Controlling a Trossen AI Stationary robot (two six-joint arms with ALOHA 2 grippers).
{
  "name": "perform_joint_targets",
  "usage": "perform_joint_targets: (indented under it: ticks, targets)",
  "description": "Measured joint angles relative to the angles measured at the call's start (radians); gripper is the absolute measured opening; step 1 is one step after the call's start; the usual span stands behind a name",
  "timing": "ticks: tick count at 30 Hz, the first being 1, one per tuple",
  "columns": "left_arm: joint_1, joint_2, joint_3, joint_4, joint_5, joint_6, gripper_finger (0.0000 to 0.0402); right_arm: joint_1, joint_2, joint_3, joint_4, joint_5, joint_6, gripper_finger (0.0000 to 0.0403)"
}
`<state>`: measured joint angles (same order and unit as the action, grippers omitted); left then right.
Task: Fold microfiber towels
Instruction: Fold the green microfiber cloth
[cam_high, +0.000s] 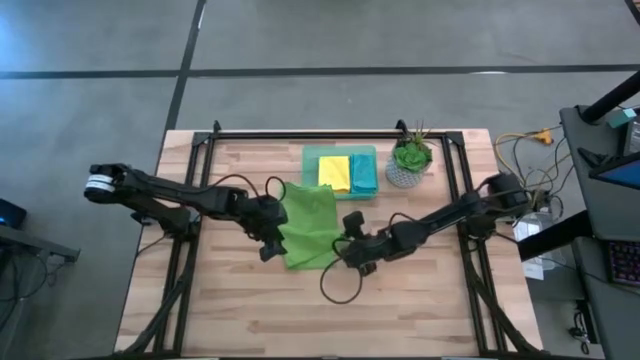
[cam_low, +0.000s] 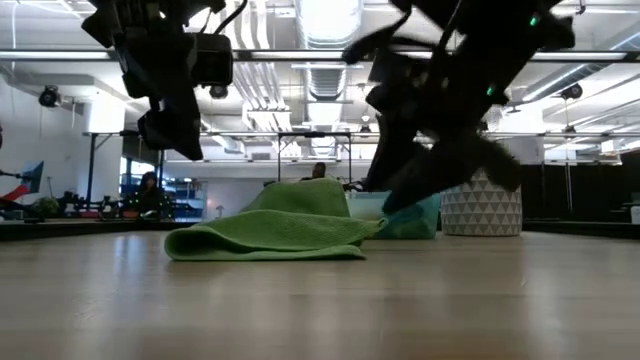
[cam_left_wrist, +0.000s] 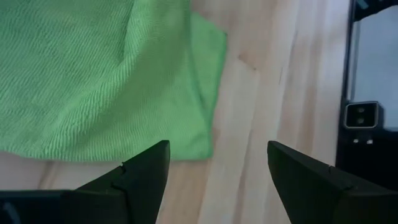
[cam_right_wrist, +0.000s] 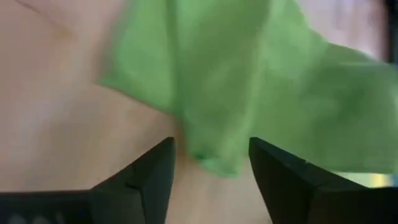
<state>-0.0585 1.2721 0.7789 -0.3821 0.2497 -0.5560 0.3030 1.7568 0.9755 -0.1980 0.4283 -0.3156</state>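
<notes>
A folded yellow microfiber towel (cam_high: 334, 172) and a folded teal-blue microfiber towel (cam_high: 363, 175) already lie side by side in the translucent green rectangular tray (cam_high: 311, 157). A lime green microfiber towel (cam_high: 308, 224) lies loosely doubled mid-table, its fold unfinished. The left gripper (cam_high: 268, 243) hovers open and empty beside it. The right gripper (cam_high: 352, 258) stands open at its opposite edge, holding nothing.
</notes>
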Motion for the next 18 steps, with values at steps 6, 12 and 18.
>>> perform_joint_targets:
  ticks: [6, 12, 18]
  targets:
    - [-0.011, -0.01, 0.001, 0.012, -0.01, -0.039, 0.0253, -0.046, 0.08, -0.008, -0.002, 0.043, -0.06, 0.0216]
    - [-0.026, -0.012, 0.0, 0.006, -0.018, -0.056, 0.0254, -0.059, 0.104, -0.009, 0.009, 0.039, -0.081, 0.02]
    - [-0.028, -0.01, 0.0, 0.008, -0.025, -0.063, 0.0254, -0.06, 0.1, 0.003, 0.063, 0.035, -0.115, 0.0135]
